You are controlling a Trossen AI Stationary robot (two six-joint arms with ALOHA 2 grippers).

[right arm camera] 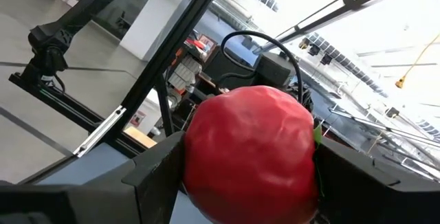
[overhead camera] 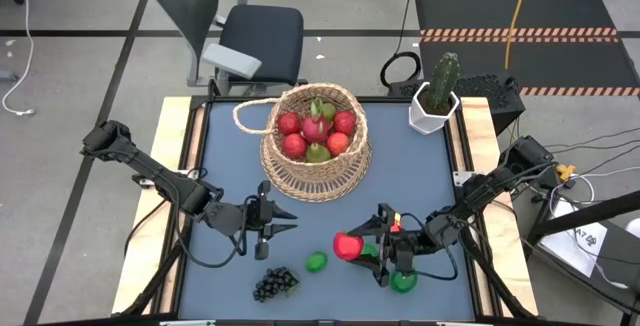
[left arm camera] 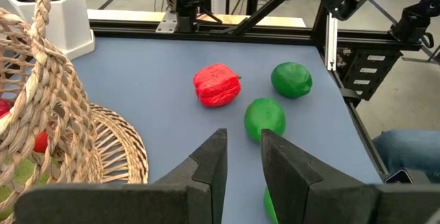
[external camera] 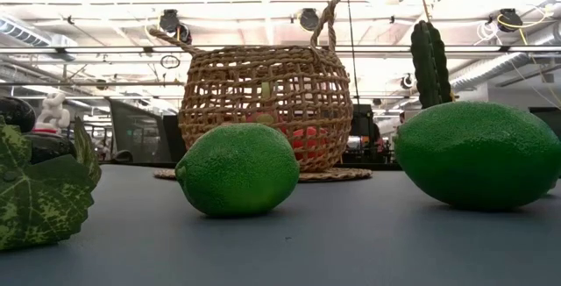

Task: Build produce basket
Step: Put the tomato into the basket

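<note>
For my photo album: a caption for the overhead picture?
Right gripper lifts a red fruit near the filled basket.
</note>
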